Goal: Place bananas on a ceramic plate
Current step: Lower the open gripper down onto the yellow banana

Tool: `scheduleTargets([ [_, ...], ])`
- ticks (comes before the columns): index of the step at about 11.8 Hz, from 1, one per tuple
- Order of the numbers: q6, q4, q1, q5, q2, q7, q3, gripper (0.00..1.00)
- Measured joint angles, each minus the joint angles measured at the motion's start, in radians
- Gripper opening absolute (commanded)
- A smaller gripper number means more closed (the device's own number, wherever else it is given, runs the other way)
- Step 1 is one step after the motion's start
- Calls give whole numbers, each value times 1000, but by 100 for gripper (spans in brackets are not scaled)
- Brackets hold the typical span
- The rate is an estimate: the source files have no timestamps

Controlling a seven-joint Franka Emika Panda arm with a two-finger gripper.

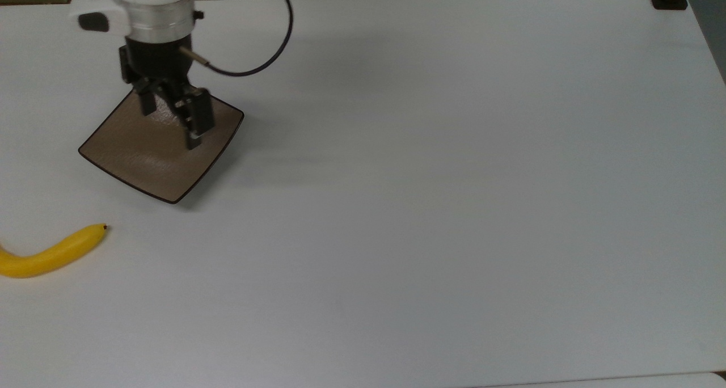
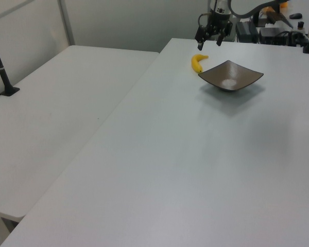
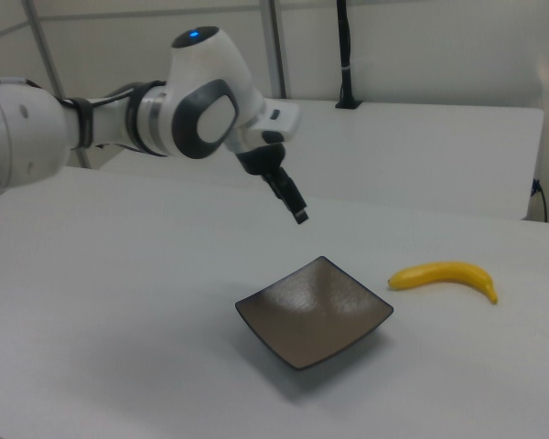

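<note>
Gripper (image 1: 171, 126) above ceramic plate (image 1: 142, 155) in top view, raised clear of it in right view (image 3: 296, 208); jaws apart, nothing held. Banana (image 1: 48, 254) flat on white table (image 1: 431, 195), off the plate, near top view's lower-left edge; just beside plate's left corner in left view (image 2: 197, 62). Plate empty.

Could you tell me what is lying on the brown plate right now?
Nothing lies on the brown plate. The open claw hangs above it, hiding part of it in the top view. The banana lies apart on the table.
</note>
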Motion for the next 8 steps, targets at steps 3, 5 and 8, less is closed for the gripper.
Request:
scheduleTargets([
  [3,18,65,-72,-6,73,5,-3,100],
  [5,84,99,-109,-6,128,5,-9,100],
  [8,191,117,-137,-6,192,6,-15,100],
])
